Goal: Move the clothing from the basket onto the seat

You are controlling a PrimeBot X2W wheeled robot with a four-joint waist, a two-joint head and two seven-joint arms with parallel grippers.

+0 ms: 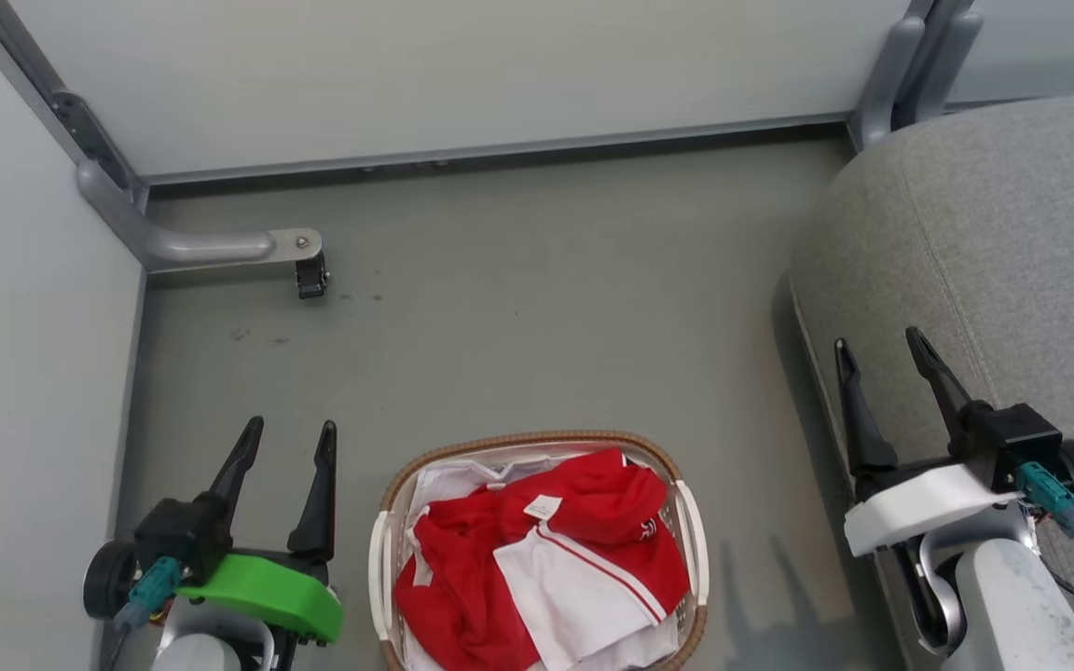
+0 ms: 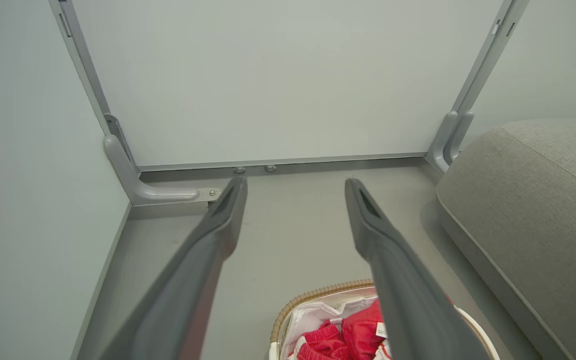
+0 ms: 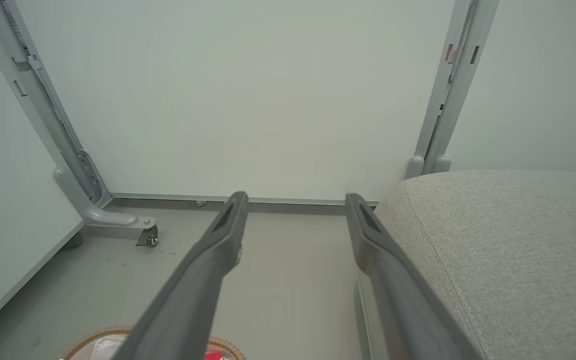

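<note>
On the floor (image 1: 546, 280), in the head view, the basket (image 1: 537, 438) sat low in the middle. The clothing (image 1: 593, 503) lay heaped inside it, red and white, with a small white tag on top and a white sheet (image 1: 448, 480) beneath. Left of the basket hung the left gripper (image 1: 293, 424), its jaws wide apart and empty. Right of the basket and well apart from it, the right gripper (image 1: 877, 339) hung by the edge of the seat (image 1: 1012, 233), jaws likewise spread and holding nothing. The left wrist view caught the basket's far rim and a bunch of red cloth, with the seat to the basket's right. The right wrist view gave a sliver of that rim at its bottom edge, a small castor (image 3: 152, 240) on a metal foot beyond the basket, and the seat's weave and seam up close.
</note>
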